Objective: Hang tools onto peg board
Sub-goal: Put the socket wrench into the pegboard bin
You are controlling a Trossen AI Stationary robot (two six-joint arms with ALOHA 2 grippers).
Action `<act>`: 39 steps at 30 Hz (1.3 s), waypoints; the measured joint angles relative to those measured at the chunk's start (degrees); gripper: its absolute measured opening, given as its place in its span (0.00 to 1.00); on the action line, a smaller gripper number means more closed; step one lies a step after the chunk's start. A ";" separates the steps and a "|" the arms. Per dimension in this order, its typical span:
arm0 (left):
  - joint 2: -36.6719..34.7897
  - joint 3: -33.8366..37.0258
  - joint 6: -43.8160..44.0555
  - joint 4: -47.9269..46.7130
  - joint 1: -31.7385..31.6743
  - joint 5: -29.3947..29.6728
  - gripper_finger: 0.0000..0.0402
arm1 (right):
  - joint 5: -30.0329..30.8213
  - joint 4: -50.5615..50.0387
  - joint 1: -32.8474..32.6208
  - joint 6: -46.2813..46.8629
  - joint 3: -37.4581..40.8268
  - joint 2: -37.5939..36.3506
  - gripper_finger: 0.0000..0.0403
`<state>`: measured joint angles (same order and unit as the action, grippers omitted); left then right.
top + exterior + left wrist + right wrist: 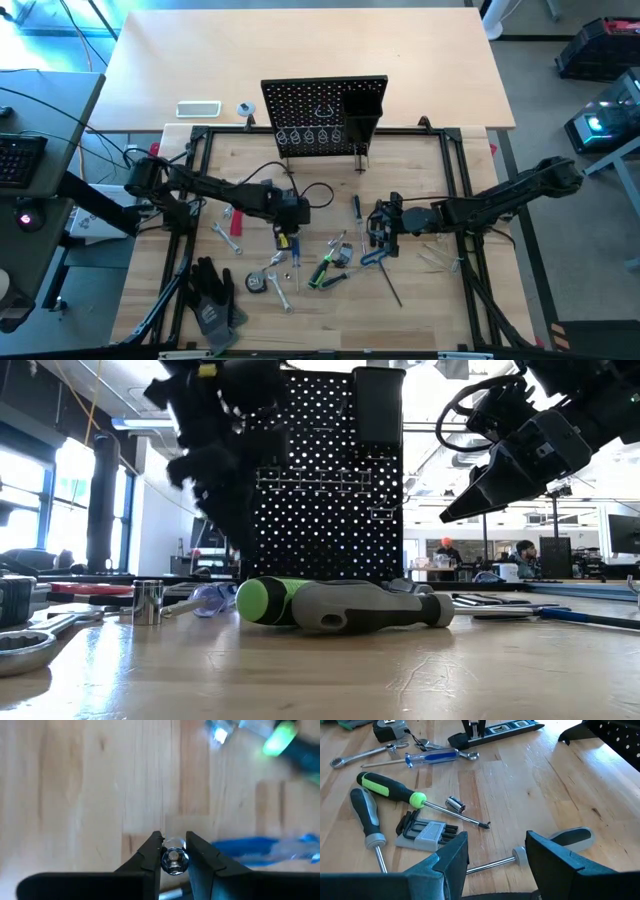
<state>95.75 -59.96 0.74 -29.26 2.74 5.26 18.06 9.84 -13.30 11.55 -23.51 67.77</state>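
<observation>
The black peg board (322, 110) stands upright at the table's far side, with wire rings and a box bin. Loose tools lie mid-table: a green-black screwdriver (390, 787), a grey-handled screwdriver (366, 815), a blue-handled screwdriver (432, 757), a hex key set (425, 831) and wrenches (280, 292). My left gripper (174, 851) hangs over the tools left of centre, shut on a small silver socket (174, 860). My right gripper (496, 857) stands open above the table right of centre, over another screwdriver's shaft (490, 865), touching nothing. My left gripper pinches the silver socket by its round sides (165, 861) between its two fingertips (150, 854). The fingers slant steeply down from above. The socket shows end-on between the tips and sits above the table top, over the blue-handled screwdriver (250, 846).
Black work gloves (212, 295) lie near the front left. A white flat device (198, 108) lies left of the peg board. A second socket (455, 804) rests beside the green screwdriver's shaft. Bare wood lies between the tools and the peg board.
</observation>
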 joint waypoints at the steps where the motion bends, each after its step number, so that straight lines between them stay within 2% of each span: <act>1: -0.01 -0.98 -0.59 -0.22 0.02 0.02 0.13 | 0.00 -0.12 0.00 0.00 0.00 0.00 0.47; 18: -0.03 -24.57 -12.49 -9.70 0.04 -0.09 0.13 | 0.02 -0.35 0.01 -0.24 0.00 0.00 0.47; 25: -0.03 -33.55 -17.82 -10.09 -0.08 -0.04 0.13 | 0.02 -0.28 0.02 -1.09 0.00 0.00 0.47; 32: -0.03 -40.48 -23.05 -5.52 -1.47 0.21 0.13 | 0.02 -0.19 0.01 -1.11 0.00 0.00 0.47; 39: -0.10 -44.64 -30.76 2.22 -4.59 3.01 0.13 | 0.02 -0.15 0.00 -1.11 0.00 0.00 0.47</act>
<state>95.65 -104.60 -30.01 -27.03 -1.85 8.27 18.09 9.69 -13.30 10.44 -23.51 67.77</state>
